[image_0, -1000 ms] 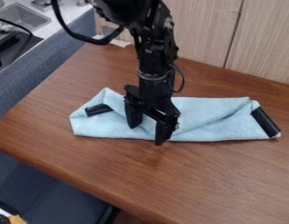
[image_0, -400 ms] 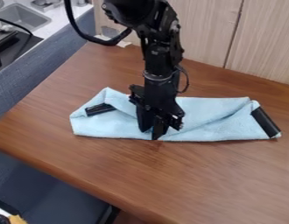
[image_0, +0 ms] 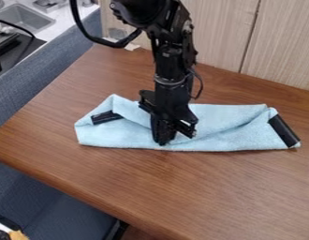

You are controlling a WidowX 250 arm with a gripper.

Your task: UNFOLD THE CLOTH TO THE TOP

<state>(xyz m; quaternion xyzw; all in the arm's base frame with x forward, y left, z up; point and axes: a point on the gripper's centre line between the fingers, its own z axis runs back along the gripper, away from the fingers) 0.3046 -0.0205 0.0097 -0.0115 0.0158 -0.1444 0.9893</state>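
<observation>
Cloth (image_0: 225, 127), blue and folded, lies on the big brown table (image_0: 182, 192), near a wooden wall (image_0: 213, 35). The black arm (image_0: 171, 65) hides its middle. Far back is a sink (image_0: 27, 18). The gripper (image_0: 163, 141) is squeezed together at the cloth's near edge; whether it pinches any, I can't tell. One black strip (image_0: 284, 131) sits at one end.

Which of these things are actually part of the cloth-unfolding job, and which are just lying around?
Part of the job:
- blue cloth, folded, with dark strips on it
- black gripper, down at the cloth
- wooden table underneath

Just around:
- metal sink
- pale scrap near the wall
- yellowish thing, bottom-left corner
</observation>
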